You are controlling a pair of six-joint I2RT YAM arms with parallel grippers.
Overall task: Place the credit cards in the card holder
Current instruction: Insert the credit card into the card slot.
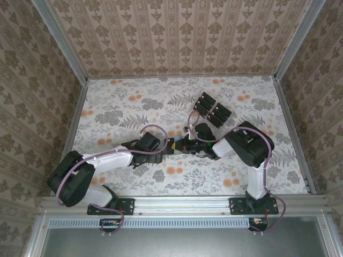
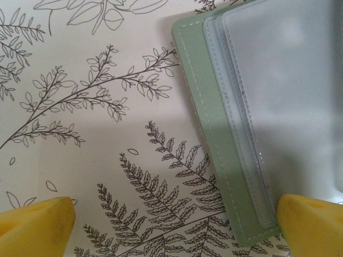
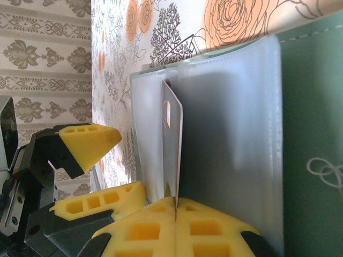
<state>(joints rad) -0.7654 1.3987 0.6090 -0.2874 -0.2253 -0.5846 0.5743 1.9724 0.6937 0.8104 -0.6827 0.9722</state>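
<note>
**Inspector:** The state of the left gripper (image 2: 171, 231) is requested.

**Examiner:** Its jaws are found wide apart, with nothing held. The card holder (image 2: 211, 134) is seen lying open on the floral table (image 2: 80, 160), toward the right-hand fingertip (image 2: 313, 225). Whether that tip is touching the holder's corner cannot be told.

**Inspector:** And the right gripper (image 3: 176, 206)?

**Examiner:** Its jaws are closed on one credit card (image 3: 172, 134), seen almost edge-on. The card's long axis is directed straight away from the jaws, at a clear sleeve (image 3: 225, 134) of the holder. The card is judged to be only partly entered. A push along that axis is called for, by the right arm, which is the nearer one.

**Inspector:** Other cards?

**Examiner:** The remaining credit cards (image 1: 213, 108) are noted far and right of both grippers, apart from the holder.
</note>
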